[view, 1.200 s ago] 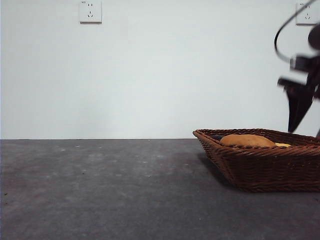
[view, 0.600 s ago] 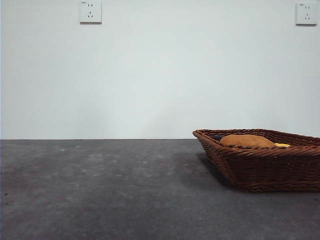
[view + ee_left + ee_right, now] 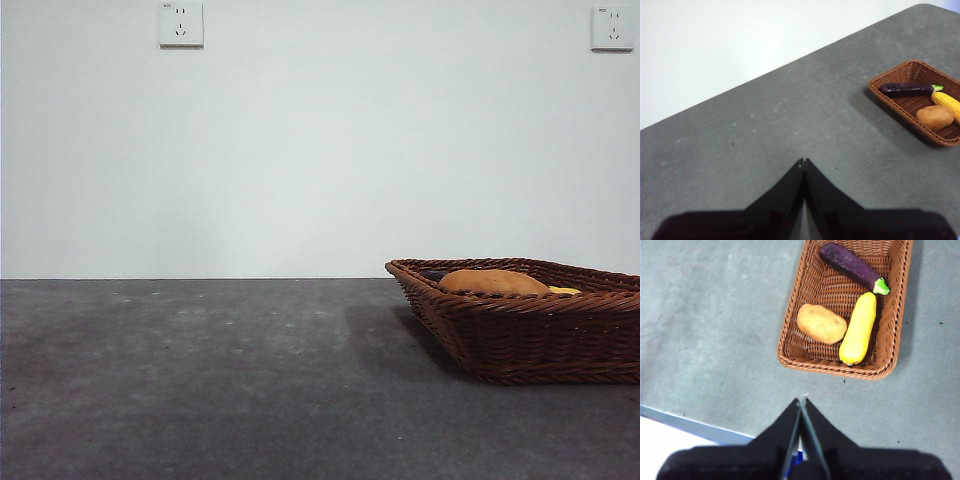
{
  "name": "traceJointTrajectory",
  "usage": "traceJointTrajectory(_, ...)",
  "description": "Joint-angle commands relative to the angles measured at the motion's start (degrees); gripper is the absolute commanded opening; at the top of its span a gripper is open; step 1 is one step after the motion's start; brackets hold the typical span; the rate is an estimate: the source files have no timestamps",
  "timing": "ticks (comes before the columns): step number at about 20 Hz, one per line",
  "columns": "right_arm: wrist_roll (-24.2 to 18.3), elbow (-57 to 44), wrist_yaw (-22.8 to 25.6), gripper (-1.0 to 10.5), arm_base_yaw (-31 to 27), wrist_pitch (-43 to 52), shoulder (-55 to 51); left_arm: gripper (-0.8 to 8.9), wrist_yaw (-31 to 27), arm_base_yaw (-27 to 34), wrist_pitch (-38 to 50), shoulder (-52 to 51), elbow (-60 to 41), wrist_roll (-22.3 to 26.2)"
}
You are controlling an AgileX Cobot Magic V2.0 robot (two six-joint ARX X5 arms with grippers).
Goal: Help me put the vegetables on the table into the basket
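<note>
The brown wicker basket stands on the dark grey table at the right. Inside it lie the tan potato, the purple eggplant with its green stem, and the yellow vegetable. My right gripper hangs high above the table near the basket's short end, shut and holding nothing. Far from the basket, my left gripper is shut over bare table. Neither arm shows in the front view.
A white wall with two sockets rises behind the table. The table's blue-trimmed edge runs close to my right gripper. Bare grey surface spreads left of the basket.
The dark arm that hung above the basket at the right edge of the front view one second ago has withdrawn out of that view. The basket and vegetables have not moved.
</note>
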Motion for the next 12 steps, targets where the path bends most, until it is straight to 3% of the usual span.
traceJointTrajectory(1,-0.4,0.1,-0.1,-0.1,0.0,-1.2,-0.1,-0.04,-0.2,0.0,0.3,0.0,-0.2,-0.1)
traceJointTrajectory(12,0.9,0.1,0.4,0.0,0.0,-1.2,1.5,-0.04,-0.2,0.0,0.3,2.6,-0.2,-0.1)
